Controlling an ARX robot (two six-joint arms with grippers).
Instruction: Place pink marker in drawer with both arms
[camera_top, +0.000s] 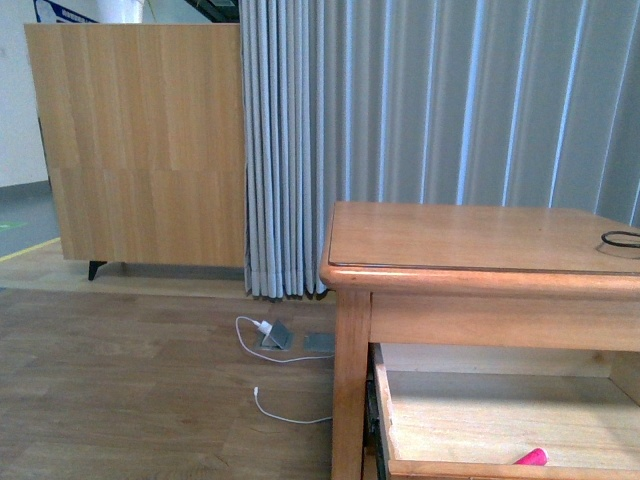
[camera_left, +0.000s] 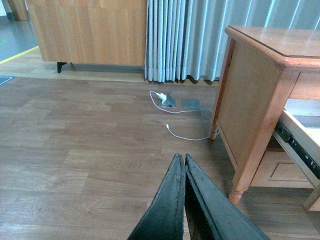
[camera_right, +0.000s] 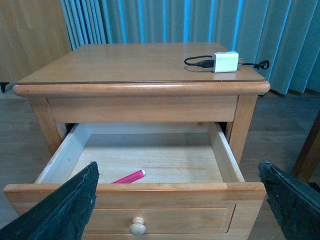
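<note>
The drawer (camera_right: 150, 212) of the honey-coloured cabinet stands pulled out, its plywood floor bare except for the pink marker (camera_right: 129, 177), which lies near the front wall. The front view catches only the marker's tip (camera_top: 532, 457) at the bottom edge, inside the drawer (camera_top: 385, 415). My right gripper (camera_right: 180, 172) hangs open in front of the drawer, its fingers (camera_right: 75, 207) wide on either side of the front panel and round knob (camera_right: 137, 226). My left gripper (camera_left: 181, 159) is shut and empty over the wooden floor, left of the cabinet (camera_left: 250, 100).
A white charger block (camera_right: 225, 61) with a black cable lies on the cabinet top. A white cable (camera_left: 180, 135) and floor sockets (camera_left: 190, 103) sit on the floor by the grey curtain (camera_top: 440, 100). A wooden sideboard (camera_top: 135, 150) stands at the back left.
</note>
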